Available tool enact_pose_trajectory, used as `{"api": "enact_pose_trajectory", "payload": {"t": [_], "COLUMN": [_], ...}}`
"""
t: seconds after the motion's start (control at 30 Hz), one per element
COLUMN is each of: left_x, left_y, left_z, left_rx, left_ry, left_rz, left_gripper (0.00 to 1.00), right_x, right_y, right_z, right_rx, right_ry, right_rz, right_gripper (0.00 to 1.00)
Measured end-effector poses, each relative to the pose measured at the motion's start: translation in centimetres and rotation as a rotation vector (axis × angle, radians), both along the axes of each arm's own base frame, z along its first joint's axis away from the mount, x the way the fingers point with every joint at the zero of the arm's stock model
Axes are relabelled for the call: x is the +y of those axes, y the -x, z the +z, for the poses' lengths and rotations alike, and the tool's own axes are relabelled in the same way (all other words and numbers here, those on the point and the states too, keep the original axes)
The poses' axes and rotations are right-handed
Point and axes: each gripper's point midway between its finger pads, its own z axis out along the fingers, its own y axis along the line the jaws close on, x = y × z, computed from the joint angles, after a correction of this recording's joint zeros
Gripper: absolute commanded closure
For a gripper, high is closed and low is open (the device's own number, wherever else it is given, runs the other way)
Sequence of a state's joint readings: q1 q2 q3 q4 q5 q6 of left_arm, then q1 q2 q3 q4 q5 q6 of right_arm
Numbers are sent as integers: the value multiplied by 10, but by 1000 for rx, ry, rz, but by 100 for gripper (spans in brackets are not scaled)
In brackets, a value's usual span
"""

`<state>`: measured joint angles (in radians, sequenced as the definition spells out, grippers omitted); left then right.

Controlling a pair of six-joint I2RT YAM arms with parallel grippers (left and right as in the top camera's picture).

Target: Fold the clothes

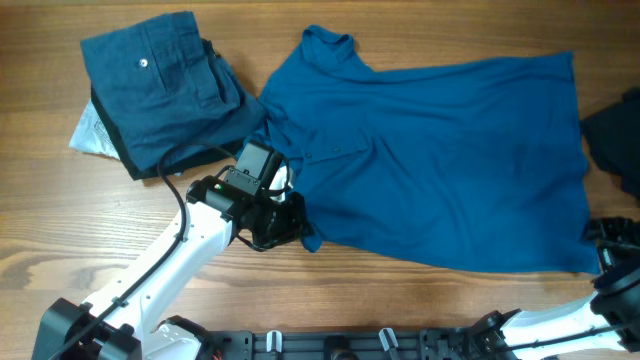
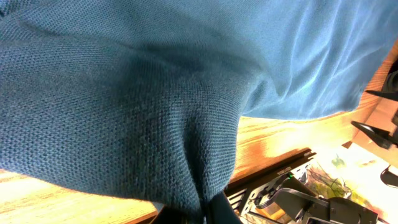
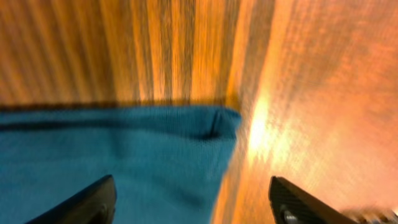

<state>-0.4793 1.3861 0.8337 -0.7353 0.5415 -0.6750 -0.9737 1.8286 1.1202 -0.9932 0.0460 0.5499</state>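
Observation:
A large medium-blue collared shirt point(image 1: 440, 160) lies spread across the table, collar at the upper left. My left gripper point(image 1: 290, 215) is shut on the shirt's near-left sleeve; in the left wrist view the knit fabric point(image 2: 155, 106) is bunched down between the fingers. Folded navy-teal trousers point(image 1: 160, 85) with a small pale button lie at the far left. My right gripper point(image 3: 193, 202) is open and empty, its fingers straddling the shirt's hem corner point(image 3: 211, 127) over the wood. In the overhead view it sits at the lower right point(image 1: 612, 262).
A grey-white cloth point(image 1: 88, 135) sticks out from under the trousers. A dark garment point(image 1: 615, 140) lies at the right edge. The arm bases and a black rail point(image 1: 330, 342) run along the front edge. Bare wood shows at the front left.

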Motion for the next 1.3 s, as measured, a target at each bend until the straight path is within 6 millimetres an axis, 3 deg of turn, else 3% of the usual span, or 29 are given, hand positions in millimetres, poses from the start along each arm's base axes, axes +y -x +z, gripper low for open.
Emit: {"api": "enact_pose_trajectory", "payload": {"t": [0.03, 0.07, 0.1, 0.13, 0.33, 0.4, 0.53, 0.6, 0.67, 0.77, 0.9, 1.1, 1.3], "left_x": [0, 0, 0, 0, 0, 0, 1, 4, 3, -4, -10, -15, -4], "left_y": [0, 0, 0, 0, 0, 0, 11, 27, 49, 53, 32, -36, -92], "left_z": [0, 0, 0, 0, 0, 0, 0, 0, 2, 13, 33, 69, 83], "left_rx": [0, 0, 0, 1, 0, 3, 55, 118, 172, 133, 18, -219, -396], "left_ry": [0, 0, 0, 0, 1, 4, 4, -9, -25, 3, 63, 159, 189], "left_rz": [0, 0, 0, 0, -1, -1, -8, -21, -63, -94, -78, 11, 96], "left_gripper": [96, 96, 96, 96, 96, 96, 96, 96, 96, 96, 96, 96, 96], "right_x": [1, 4, 4, 4, 7, 12, -13, -21, -31, -34, -39, -26, -24], "right_y": [0, 1, 0, -1, -1, 5, -15, -26, -45, -62, -97, -157, -181], "right_z": [-6, -12, -13, -14, -14, -4, 43, 63, 98, 121, 131, 146, 154], "right_rx": [-5, -11, -21, -30, -26, 11, -43, -99, -215, -319, -452, -598, -650], "right_ry": [6, 5, 7, 8, 1, -33, 15, 47, 113, 149, 184, 239, 271], "right_rz": [-3, -4, -4, -2, -8, -7, -3, 5, 23, 35, 82, 180, 134], "right_gripper": [34, 50, 85, 96, 96, 96, 96, 96, 96, 96, 96, 96, 96]}}
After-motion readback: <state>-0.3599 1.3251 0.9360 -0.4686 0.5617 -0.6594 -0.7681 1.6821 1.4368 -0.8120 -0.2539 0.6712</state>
